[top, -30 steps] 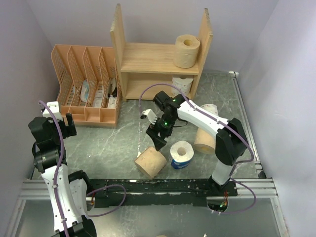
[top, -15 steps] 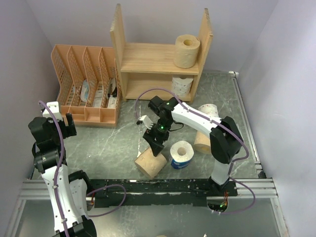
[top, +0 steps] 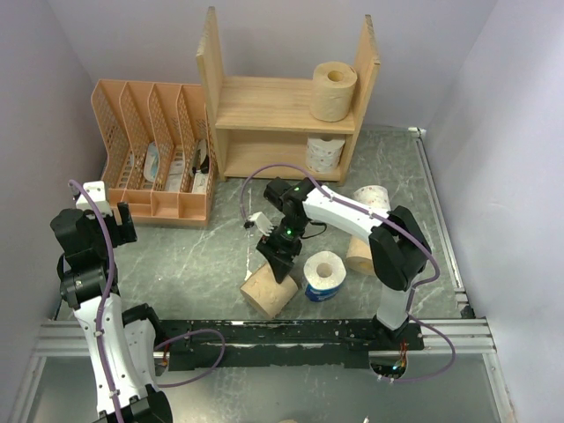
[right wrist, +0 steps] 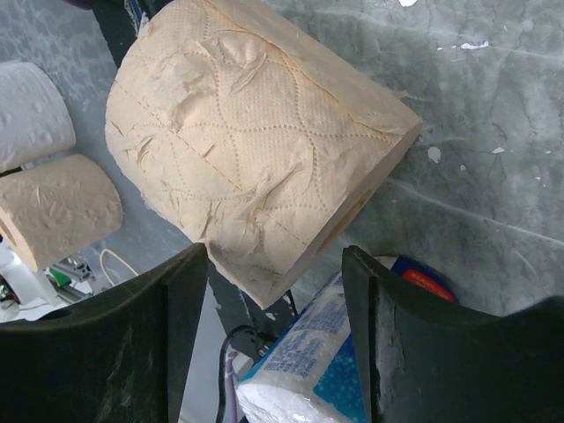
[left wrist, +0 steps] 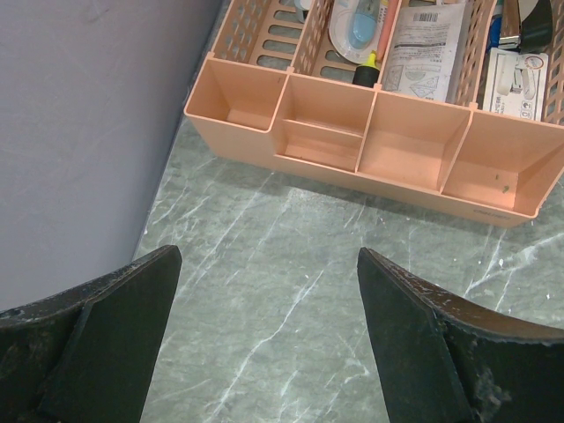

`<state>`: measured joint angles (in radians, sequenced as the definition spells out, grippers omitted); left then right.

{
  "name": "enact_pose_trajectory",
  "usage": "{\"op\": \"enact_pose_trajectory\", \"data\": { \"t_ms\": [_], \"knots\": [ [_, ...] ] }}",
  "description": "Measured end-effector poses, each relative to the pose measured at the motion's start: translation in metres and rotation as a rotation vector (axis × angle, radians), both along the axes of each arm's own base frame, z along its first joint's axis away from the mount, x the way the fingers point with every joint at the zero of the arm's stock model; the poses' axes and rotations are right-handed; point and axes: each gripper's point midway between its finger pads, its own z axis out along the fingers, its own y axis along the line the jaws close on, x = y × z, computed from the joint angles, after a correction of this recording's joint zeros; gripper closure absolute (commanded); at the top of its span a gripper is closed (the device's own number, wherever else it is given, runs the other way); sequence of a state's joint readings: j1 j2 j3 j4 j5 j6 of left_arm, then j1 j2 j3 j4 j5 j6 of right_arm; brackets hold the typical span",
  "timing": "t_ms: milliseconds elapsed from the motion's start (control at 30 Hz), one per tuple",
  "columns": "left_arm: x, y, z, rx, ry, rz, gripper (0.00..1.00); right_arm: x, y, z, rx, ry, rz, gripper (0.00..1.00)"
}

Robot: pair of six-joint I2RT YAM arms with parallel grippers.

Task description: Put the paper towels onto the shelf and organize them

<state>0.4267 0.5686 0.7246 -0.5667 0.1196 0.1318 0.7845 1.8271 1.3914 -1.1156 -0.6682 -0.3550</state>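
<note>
Right gripper point(top: 280, 267) dropped onto the tan roll point(top: 269, 293) lying on the table point(top: 198, 260) well short of the shelf point(top: 264, 106), fingers narrowing around it but couldn't tell if clamped; left gripper point(left wrist: 269, 254) sat spread wide, empty, so the pick looked underway.

An orange lattice organizer point(top: 181, 210) holding what looks like stationery stands on the marbled table point(top: 194, 256).

My right arm point(top: 352, 211) stretches forward-left, right gripper point(top: 280, 267) pointing down, jaws parted. My left arm point(top: 88, 291) stands folded upright, left gripper point(left wrist: 269, 335) wide open above the tabletop point(left wrist: 291, 264).
</note>
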Motion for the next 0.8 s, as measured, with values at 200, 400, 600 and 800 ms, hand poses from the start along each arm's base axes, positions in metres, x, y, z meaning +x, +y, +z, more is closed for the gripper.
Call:
{"op": "enact_pose_trajectory", "data": {
  "t_ms": [200, 400, 600, 800],
  "knots": [
    [0.000, 0.000, 0.000, 0.000, 0.000, 0.000, 0.07, -0.003, 0.002, 0.000, 0.007, 0.013, 0.005, 0.41],
    [0.000, 0.000, 0.000, 0.000, 0.000, 0.000, 0.07, -0.008, 0.004, -0.005, 0.004, 0.027, 0.019, 0.59],
    [0.000, 0.000, 0.000, 0.000, 0.000, 0.000, 0.07, -0.010, 0.004, -0.005, 0.000, 0.038, 0.015, 1.00],
    [0.000, 0.000, 0.000, 0.000, -0.001, 0.000, 0.07, -0.002, 0.002, 0.007, -0.004, -0.040, 0.031, 1.00]
  ]
}}
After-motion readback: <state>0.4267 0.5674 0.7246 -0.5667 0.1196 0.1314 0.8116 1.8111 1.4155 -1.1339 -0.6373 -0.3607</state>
